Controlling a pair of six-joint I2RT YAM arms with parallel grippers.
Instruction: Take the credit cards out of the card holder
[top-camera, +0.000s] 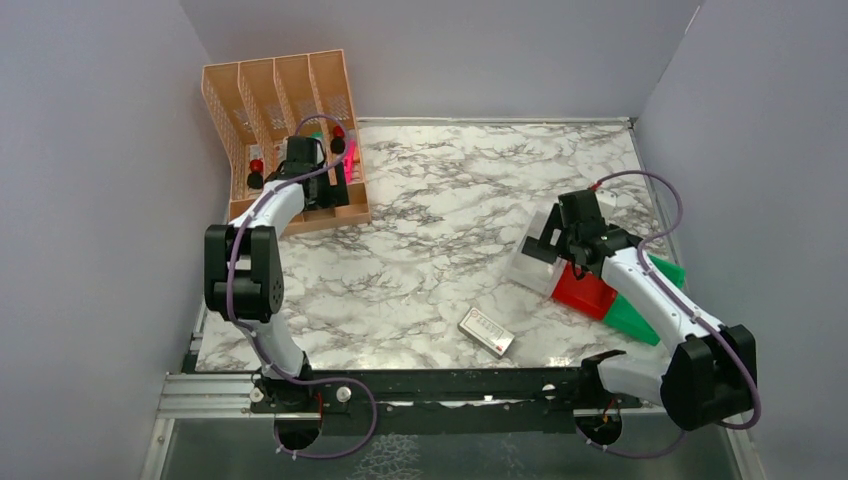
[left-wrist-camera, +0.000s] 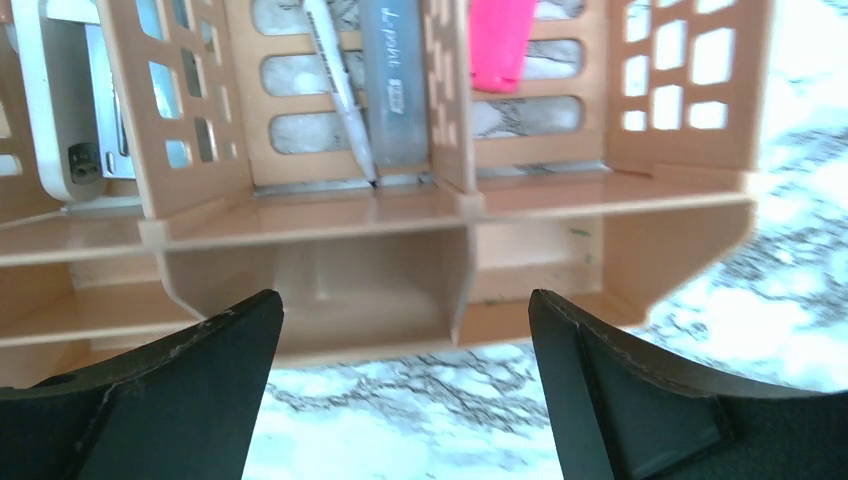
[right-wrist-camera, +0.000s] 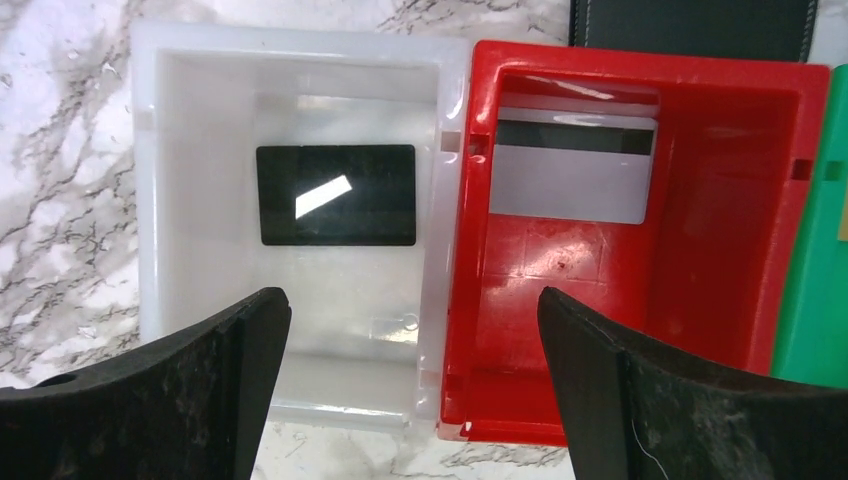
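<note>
My right gripper (right-wrist-camera: 408, 310) hangs open above the wall shared by a white bin (right-wrist-camera: 160, 200) and a red bin (right-wrist-camera: 740, 200). One black credit card (right-wrist-camera: 336, 195) lies flat in the white bin. A white-grey credit card (right-wrist-camera: 572, 170) with a dark stripe lies in the red bin. Past the red bin, a dark flat thing with a stitched edge (right-wrist-camera: 690, 20) looks like the card holder; the arm hides it in the top view. My left gripper (left-wrist-camera: 405, 305) is open and empty in front of a tan desk organizer (left-wrist-camera: 350, 210).
A green bin (top-camera: 640, 315) adjoins the red bin (top-camera: 585, 292) on the right. A small whitish case (top-camera: 486, 332) lies on the marble near the front edge. The organizer (top-camera: 290, 110) at the back left holds pens, a grey bar and a pink item (left-wrist-camera: 498, 40).
</note>
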